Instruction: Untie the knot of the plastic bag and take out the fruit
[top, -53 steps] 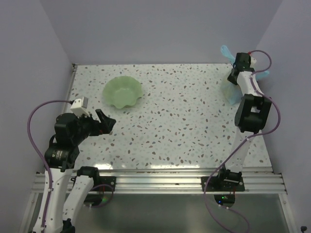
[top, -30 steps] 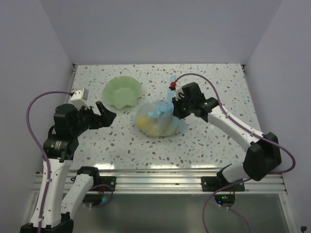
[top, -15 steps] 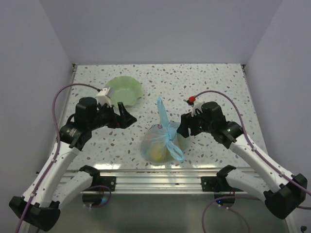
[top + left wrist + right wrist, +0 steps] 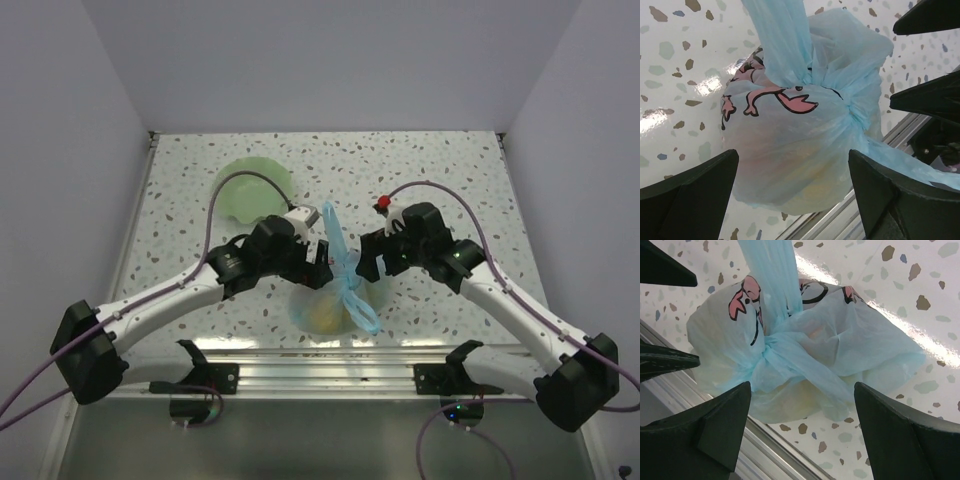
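1. The plastic bag (image 4: 312, 297) lies near the table's front edge, between my two pincers. It is thin, see-through light blue with a pink-and-dark cartoon print, and one handle strip (image 4: 331, 226) stands upright.
2. The knot (image 4: 347, 272) is a tight twisted bunch on top, still tied. The fruit (image 4: 322, 316) shows only as yellowish shapes through the film.
3. My left pincer (image 4: 318, 266) and right pincer (image 4: 372, 262) are both spread wide, one on each side of the bag, pinching nothing.
4. Half a second ago my left pincer hung back beside the green bowl (image 4: 248, 186); now it is at the bag. My right pincer has edged closer, and the bag lies where it was.
5. The table (image 4: 450, 170) is glossy white with brown and grey speckles. An aluminium rail (image 4: 330, 362) runs along its near edge, and pale lavender walls (image 4: 320, 60) close it in.
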Motion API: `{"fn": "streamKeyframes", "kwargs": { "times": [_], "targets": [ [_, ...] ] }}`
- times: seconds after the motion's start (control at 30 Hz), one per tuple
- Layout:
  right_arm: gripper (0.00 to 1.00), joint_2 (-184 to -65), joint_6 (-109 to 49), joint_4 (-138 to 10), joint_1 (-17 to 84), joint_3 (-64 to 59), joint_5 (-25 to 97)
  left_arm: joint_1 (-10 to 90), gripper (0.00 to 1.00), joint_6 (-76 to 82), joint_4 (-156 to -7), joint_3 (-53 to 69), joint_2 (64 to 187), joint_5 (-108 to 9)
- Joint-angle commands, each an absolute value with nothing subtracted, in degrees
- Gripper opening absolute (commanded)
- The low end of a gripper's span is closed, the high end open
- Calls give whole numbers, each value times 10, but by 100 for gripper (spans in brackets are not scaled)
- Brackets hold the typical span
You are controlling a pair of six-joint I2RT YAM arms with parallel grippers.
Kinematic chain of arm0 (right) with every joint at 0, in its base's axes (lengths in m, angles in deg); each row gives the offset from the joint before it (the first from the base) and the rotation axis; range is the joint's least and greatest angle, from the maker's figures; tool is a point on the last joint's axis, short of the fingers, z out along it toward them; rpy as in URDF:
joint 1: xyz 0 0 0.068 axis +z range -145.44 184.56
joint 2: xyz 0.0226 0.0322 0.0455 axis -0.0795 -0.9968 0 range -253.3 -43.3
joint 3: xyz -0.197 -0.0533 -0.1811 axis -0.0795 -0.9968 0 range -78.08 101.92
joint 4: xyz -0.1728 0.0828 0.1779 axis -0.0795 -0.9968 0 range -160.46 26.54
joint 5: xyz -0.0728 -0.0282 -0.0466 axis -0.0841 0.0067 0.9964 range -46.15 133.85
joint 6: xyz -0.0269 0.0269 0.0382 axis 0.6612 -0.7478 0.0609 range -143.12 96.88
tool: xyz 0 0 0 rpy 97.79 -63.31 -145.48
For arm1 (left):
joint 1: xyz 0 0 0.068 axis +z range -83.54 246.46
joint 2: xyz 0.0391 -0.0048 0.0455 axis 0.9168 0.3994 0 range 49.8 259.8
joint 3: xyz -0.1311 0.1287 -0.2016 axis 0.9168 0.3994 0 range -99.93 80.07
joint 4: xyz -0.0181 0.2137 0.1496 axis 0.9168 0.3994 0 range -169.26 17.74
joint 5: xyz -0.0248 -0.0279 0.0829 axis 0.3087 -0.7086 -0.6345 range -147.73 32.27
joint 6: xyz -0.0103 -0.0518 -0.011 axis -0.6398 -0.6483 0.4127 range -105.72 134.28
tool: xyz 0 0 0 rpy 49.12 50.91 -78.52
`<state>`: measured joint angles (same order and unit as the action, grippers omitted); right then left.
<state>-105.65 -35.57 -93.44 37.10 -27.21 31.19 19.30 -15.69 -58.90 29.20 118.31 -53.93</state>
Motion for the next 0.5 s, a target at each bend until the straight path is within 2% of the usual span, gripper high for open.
{"fn": "streamKeyframes", "kwargs": {
  "times": [0.0,0.3,0.37,0.43,0.47],
  "targets": [
    [88,-1067,-333,-923,373,-271,326,177,97,-108,-656,291,1209,-570],
    [85,-1108,-342,-891,380,-301,305,148,88,-122,-706,325,1247,-562],
    [80,-1117,-338,-895,380,-303,294,136,88,-146,-708,326,1267,-565],
    [73,-1115,-331,-889,381,-314,290,114,81,-168,-729,335,1282,-575],
    [65,-1109,-329,-884,380,-319,292,107,76,-174,-736,344,1287,-589]
  ]
}}
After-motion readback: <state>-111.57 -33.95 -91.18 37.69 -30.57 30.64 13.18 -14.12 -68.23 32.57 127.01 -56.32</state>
